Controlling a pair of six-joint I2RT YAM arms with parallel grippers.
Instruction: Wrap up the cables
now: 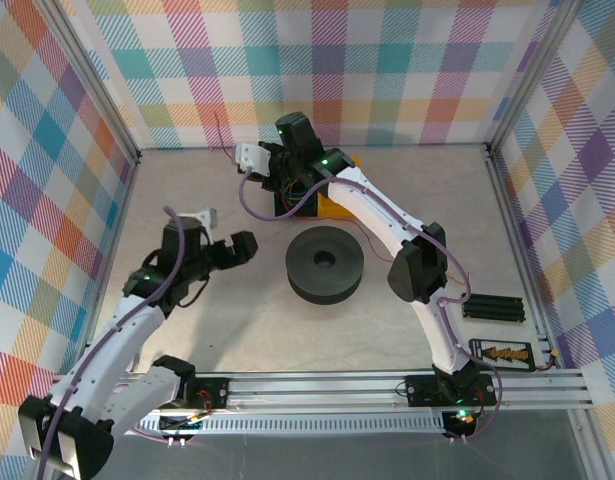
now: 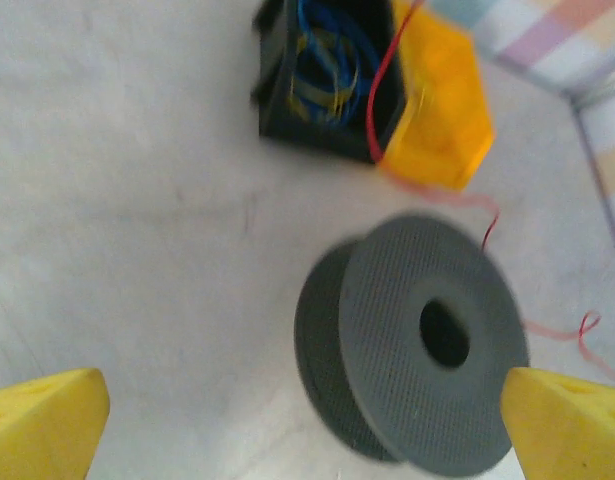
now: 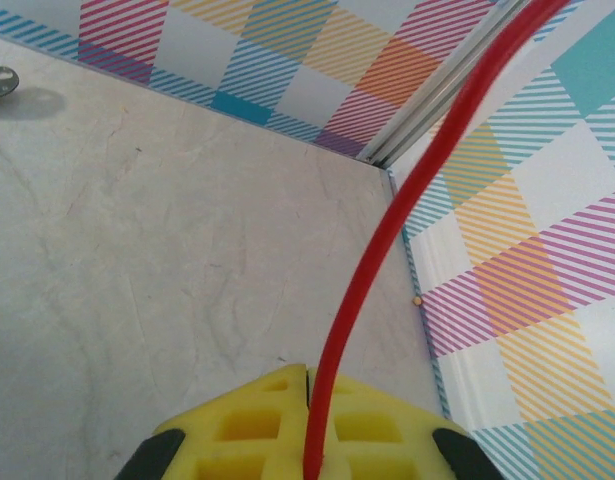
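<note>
Cables status: red cable (image 3: 387,220) is clenched in the right pincer (image 3: 310,455), yellow fingertips (image 3: 272,390) closed tight on it. From the grip it arcs up and to the right across the wrist view, past the corner post (image 3: 437,98) of the checkered wall (image 3: 527,300). Top view: the right arm reaches to the far side of the counter (image 1: 237,340), with its pincer near the back wall, left of centre. A thin red line rises from there against the wall.

Left wrist view: black box (image 2: 317,143) holds blue and yellow strands (image 2: 322,70), coiled inside. Red cable comes out of that box and crosses the yellow bin (image 2: 442,120), which sits against the box's right side. It drops to the counter, goes behind the spool (image 2: 387,350), and shows again as a loose loop on the counter to the right. View is blurred, so can't tell whether it touches the spool.

Spool lies flat mid-counter, hole up, on the near side of the box and apart from it.

Left pincer (image 2: 307,425): released, fingers spread wide, one yellow tip in each lower corner of its wrist view, spool ahead between them. Top view puts it just left of the spool, not touching.

Two black holders (image 1: 493,307) lie near the counter's right edge, well apart from the spool.
</note>
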